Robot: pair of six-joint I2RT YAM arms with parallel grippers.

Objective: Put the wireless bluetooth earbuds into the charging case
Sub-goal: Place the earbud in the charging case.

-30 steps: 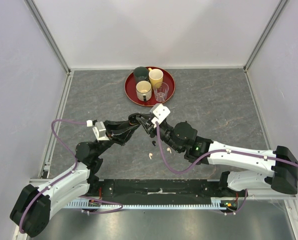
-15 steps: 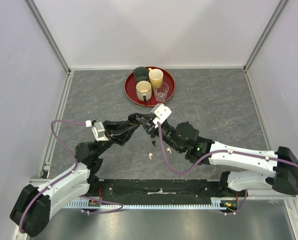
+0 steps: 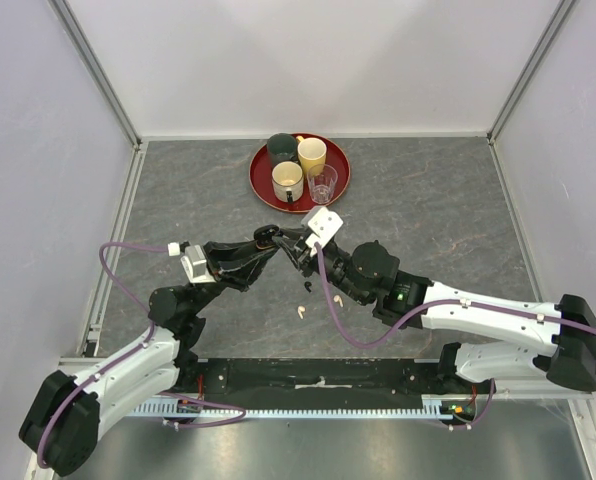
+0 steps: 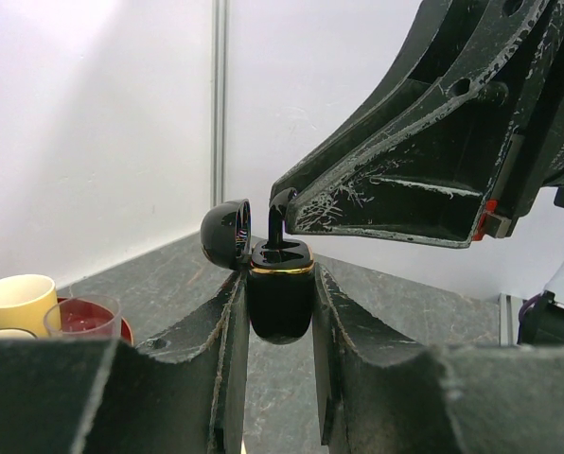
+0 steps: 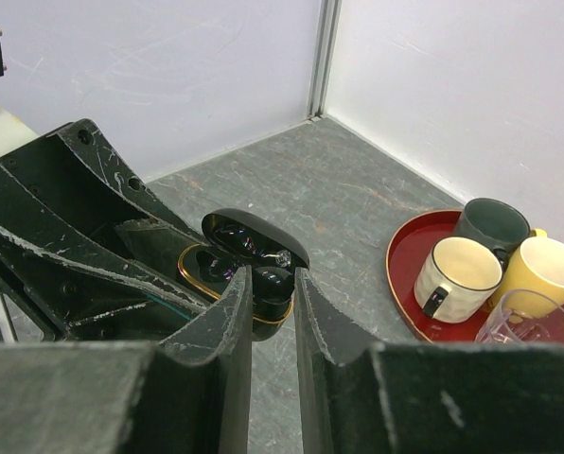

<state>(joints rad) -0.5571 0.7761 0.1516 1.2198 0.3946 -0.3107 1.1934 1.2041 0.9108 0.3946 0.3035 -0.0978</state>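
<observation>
The left tool (image 4: 280, 282) is clamped on the black case (image 4: 280, 310), 1 finger on each side of its body, holding it upright off the tabletop (image 3: 428, 200). The case has a gold rim, and its lid (image 4: 227, 234) is hinged open and tipped back to the left in the left wrist view.

The right tool (image 5: 273, 280) comes in from the opposite side, its fingers drawn close together on a black earbud (image 4: 280, 221). The earbud stands upright, its lower end sitting in the mouth of the case. I cannot tell whether it is fully seated. The 2 tools meet tip to tip above the middle of the tabletop.

On the tabletop, near the arms' side of the tools, lie 2 cream earbuds (image 3: 300, 311). A small dark piece (image 3: 306, 287) lies just beyond them, too small to identify.

Further back, well apart from the tools, sits a red tray (image 3: 261, 185). It carries 3 cups (image 3: 287, 180), 1 dark, 1 cream and 1 yellow, along with a clear glass (image 3: 323, 184).
</observation>
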